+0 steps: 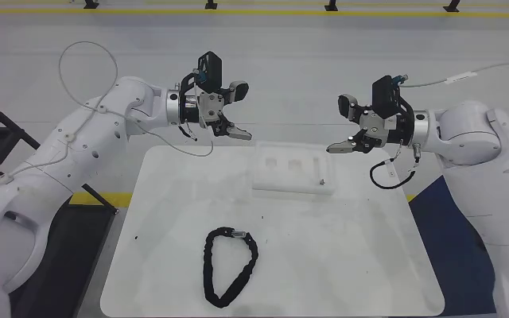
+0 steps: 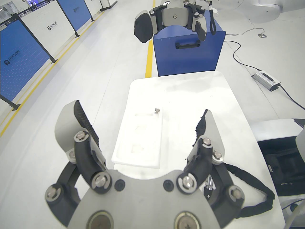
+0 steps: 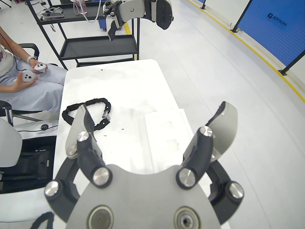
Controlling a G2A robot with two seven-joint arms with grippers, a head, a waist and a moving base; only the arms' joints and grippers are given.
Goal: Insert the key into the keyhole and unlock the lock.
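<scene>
Key (image 1: 321, 181) in white tray (image 1: 282, 183), chain lock (image 1: 207, 262) outside

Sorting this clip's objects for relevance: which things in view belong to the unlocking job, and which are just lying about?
Job: key in the white tray; black chain lock; left gripper and right gripper, both open and empty.
Lying about: blue cabinet; black cart; power adapter on the floor.

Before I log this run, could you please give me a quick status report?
Left pincer open, empty; right pincer open, empty. Key in white tray; chain lock on table, apart. Nothing blocking either.
</scene>
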